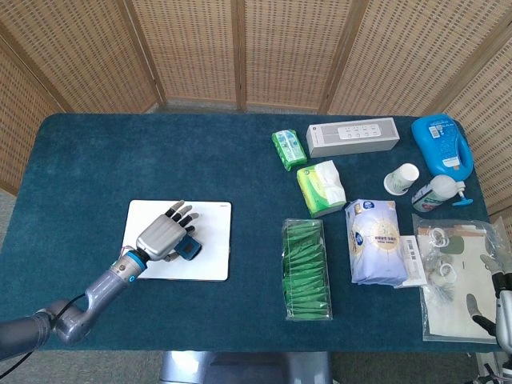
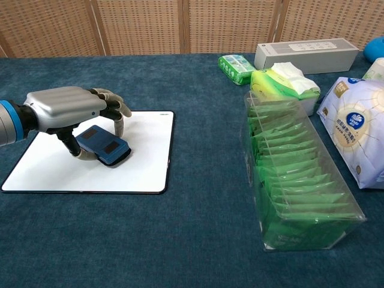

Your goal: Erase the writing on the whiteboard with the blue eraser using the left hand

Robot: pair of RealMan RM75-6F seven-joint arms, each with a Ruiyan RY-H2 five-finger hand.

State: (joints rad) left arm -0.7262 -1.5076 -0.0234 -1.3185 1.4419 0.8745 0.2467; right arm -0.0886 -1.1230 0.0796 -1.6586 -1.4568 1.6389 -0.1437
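We are holding the blue eraser in our left hand. Our fingers curl over its top and far side, and our thumb sits on the near side, so the eraser is pinched between them. The eraser lies low on the whiteboard. It looks like it is pressing on the board, but we cannot be sure it touches all the way.

The eraser is right under our hand, a bit toward the right side of the board. Its long side runs from far-left to near-right, slanted across the board. From the head view, our left hand and the eraser are over the middle right part of the whiteboard.

We think the wiping is going on now. The board looks white and we cannot see any writing on it from here. The bare board lies mostly to the left of the eraser, so a wipe that way would cover the most space.

Our right hand is far off at the near right edge. We see only a bit of it, so we cannot tell how open it is. The left hand is much nearer the board.
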